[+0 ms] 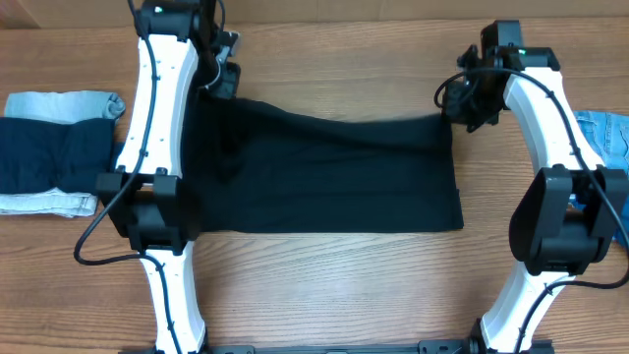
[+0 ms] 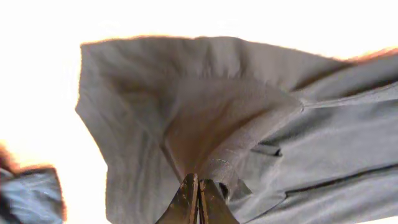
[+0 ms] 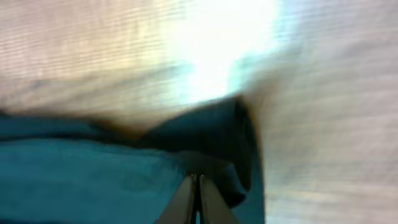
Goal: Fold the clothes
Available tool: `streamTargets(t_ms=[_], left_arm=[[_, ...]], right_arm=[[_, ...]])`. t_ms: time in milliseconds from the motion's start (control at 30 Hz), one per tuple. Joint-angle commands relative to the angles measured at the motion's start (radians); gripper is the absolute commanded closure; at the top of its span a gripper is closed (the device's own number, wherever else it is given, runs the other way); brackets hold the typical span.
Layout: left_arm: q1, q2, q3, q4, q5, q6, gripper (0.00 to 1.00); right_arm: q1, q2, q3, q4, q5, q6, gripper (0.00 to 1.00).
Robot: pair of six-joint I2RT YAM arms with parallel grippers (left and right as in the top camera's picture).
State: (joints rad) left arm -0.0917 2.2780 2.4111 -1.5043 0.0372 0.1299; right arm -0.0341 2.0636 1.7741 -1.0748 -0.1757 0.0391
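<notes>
- The black garment (image 1: pixel 324 177) lies spread out on the wooden surface (image 1: pixel 324 285), between the two arms.
- The left claw (image 2: pixel 198 186) is clenched on the far left corner, with the cloth bunched up right at its tips.
- The right claw (image 3: pixel 198 186) is clamped on the far right corner, same deal.
- Off to the left there's a navy piece (image 1: pixel 49 155) on top of light-blue denim (image 1: pixel 69 103). Those look already folded to me.
- A blue denim piece (image 1: pixel 604 133) waits at the right edge.
- So my guess is partway through: corners are pinched, but this one's fold isn't made yet.
</notes>
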Motion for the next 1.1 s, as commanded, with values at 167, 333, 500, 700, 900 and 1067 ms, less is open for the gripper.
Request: streamTargets(t_ms=[167,333,500,700,900,1067], left_arm=[[-0.002,-0.023,0.161,-0.044,0.042,0.006,0.94],[-0.002,-0.023,0.161,-0.054,0.042,0.014,0.94],[-0.002,-0.023,0.161,-0.087,0.042,0.032,0.93],[-0.004,-0.022,0.084,-0.116,0.08,0.043,0.94],[-0.008,-0.022,-0.055,-0.152,0.087,0.058,0.94],[-0.008,-0.022,-0.152,-0.168,0.087,0.057,0.91]], right_arm=[[-0.007,-0.028,0.06,0.151,0.047,-0.104,0.96],[-0.007,-0.028,0.06,0.186,-0.064,-0.222,0.96],[-0.007,-0.028,0.06,0.186,-0.115,-0.249,0.96],[-0.007,-0.03,0.06,-0.012,-0.114,-0.141,0.96],[-0.007,-0.03,0.06,-0.215,-0.083,-0.109,0.96],[-0.006,-0.03,0.05,-0.28,0.071,-0.02,0.96]])
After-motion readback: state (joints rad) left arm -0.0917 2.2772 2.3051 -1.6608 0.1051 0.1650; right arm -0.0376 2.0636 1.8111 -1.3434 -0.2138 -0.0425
